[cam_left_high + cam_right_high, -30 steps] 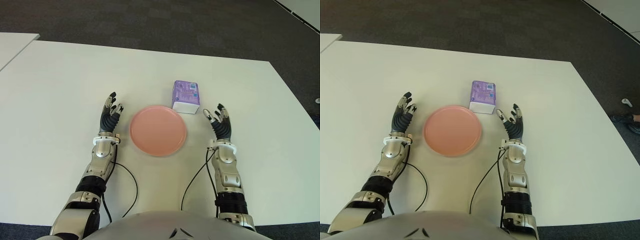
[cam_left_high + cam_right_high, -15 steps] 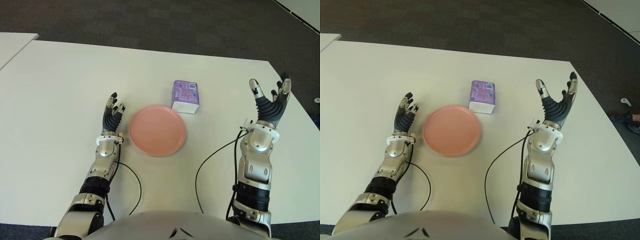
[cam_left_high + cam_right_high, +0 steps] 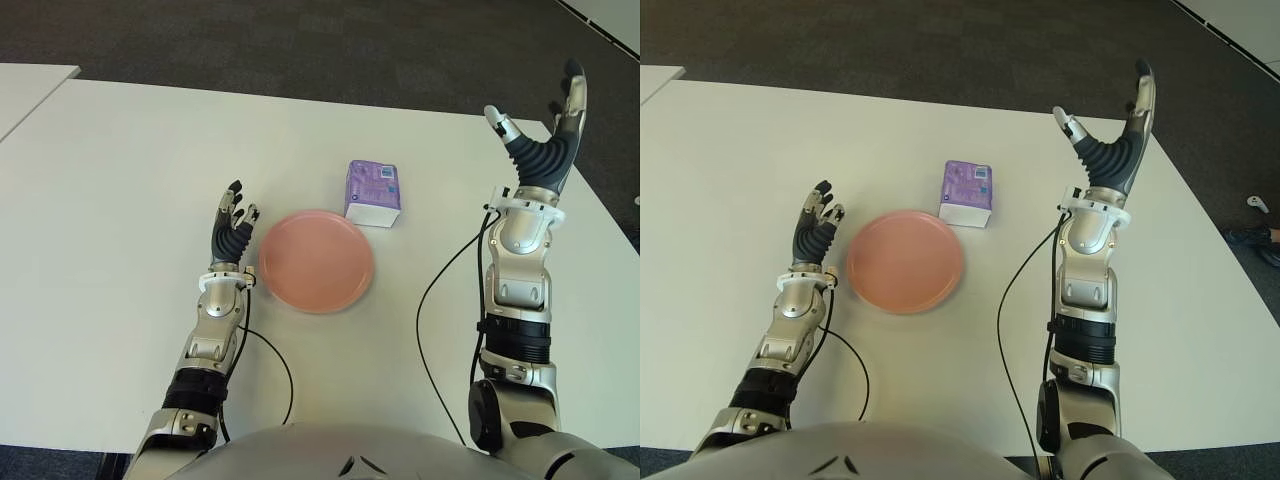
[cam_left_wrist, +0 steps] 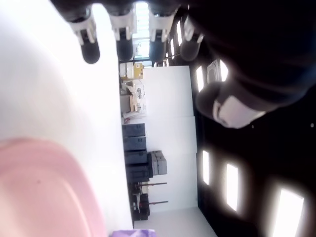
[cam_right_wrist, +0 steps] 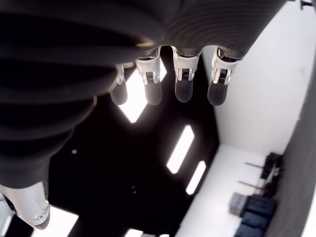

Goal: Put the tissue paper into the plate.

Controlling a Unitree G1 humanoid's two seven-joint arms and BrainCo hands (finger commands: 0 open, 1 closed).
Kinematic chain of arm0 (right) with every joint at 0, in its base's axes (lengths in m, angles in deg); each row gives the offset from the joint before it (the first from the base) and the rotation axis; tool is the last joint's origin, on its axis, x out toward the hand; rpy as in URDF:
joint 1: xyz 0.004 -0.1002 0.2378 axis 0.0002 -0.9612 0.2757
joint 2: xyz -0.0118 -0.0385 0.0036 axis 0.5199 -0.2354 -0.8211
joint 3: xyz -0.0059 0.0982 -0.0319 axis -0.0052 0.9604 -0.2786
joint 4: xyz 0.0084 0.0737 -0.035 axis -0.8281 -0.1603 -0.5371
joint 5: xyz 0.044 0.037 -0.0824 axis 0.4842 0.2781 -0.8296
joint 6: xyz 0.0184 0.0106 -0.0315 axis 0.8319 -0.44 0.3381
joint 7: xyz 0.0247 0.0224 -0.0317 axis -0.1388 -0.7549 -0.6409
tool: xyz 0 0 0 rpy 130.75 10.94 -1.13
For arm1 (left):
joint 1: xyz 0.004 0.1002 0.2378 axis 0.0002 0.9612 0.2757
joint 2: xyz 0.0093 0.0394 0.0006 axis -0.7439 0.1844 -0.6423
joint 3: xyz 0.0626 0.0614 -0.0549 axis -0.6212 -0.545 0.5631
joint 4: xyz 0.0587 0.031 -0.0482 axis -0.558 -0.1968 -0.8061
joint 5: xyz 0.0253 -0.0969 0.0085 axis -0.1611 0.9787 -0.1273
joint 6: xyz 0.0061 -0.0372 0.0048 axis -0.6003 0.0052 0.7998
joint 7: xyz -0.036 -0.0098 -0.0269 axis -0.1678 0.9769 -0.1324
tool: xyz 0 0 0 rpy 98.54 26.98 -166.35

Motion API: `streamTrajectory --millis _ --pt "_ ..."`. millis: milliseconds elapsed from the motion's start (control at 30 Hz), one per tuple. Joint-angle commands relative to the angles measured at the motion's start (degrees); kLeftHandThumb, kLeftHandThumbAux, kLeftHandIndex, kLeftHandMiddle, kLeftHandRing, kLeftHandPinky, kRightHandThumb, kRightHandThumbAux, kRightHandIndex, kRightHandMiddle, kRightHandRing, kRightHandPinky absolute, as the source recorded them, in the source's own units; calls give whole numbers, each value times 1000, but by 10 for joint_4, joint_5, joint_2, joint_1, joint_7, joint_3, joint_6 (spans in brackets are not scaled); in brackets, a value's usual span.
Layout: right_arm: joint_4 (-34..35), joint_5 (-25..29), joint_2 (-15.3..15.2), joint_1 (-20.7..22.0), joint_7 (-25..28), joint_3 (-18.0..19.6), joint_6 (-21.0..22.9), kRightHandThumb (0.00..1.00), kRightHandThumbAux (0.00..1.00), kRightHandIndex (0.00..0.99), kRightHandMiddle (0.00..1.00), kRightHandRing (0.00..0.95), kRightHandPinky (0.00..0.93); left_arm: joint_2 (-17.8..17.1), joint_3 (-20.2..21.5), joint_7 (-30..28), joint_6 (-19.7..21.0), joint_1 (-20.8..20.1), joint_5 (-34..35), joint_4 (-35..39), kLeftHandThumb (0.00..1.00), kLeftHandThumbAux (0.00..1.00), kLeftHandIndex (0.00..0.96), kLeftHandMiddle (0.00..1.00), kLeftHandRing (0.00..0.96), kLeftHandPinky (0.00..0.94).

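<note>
A purple and white tissue pack (image 3: 373,192) stands on the white table (image 3: 120,180), just behind the right rim of a round pink plate (image 3: 316,260). My right hand (image 3: 540,125) is raised well above the table to the right of the pack, fingers spread and holding nothing. My left hand (image 3: 232,222) shows just left of the plate, fingers extended and empty. The plate's rim (image 4: 59,187) and a sliver of the pack (image 4: 131,232) appear in the left wrist view.
The table's far edge runs behind the pack, with dark carpet (image 3: 300,40) beyond. A second white table corner (image 3: 30,85) sits at the far left. Black cables (image 3: 435,300) trail from both wrists across the near table.
My right hand has risen from beside the plate and swung up and to the right, fingers spreading. My left hand has stayed beside the plate.
</note>
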Motion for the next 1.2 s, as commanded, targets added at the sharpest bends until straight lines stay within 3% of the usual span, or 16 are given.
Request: streamTrajectory --millis 33,267,433,567,633,767,900,1200 --pt "32 -67 -39 78 68 -49 87 310 574 46 24 19 51 17 -19 -4 47 24 -7 50 0 552 0 0 0 0" --pt "23 -86 -89 98 165 -86 110 314 519 40 26 16 44 7 -12 7 54 16 -6 31 0 551 0 0 0 0" --pt "-33 -103 -109 105 191 -123 81 339 502 26 17 3 18 8 -10 12 48 14 -6 22 0 559 0 0 0 0" --pt "-257 -117 -106 176 196 -199 -31 376 497 7 4 0 5 6 -8 10 46 11 -3 8 0 565 0 0 0 0" --pt "-309 -117 -108 196 219 -224 -67 390 497 3 1 0 2 5 -7 8 47 10 -2 4 0 568 0 0 0 0" --pt "-325 -105 -139 204 289 -254 -138 387 477 0 0 0 0 4 -5 6 49 9 0 -2 0 568 0 0 0 0" --pt "-376 -120 -148 200 285 -282 -210 381 450 0 0 0 4 -7 4 2 35 2 5 -30 0 564 0 0 0 0" --pt "-505 -152 -131 246 265 -332 -294 354 393 0 0 0 2 -16 15 -5 -2 -15 11 -86 0 556 0 0 0 0"
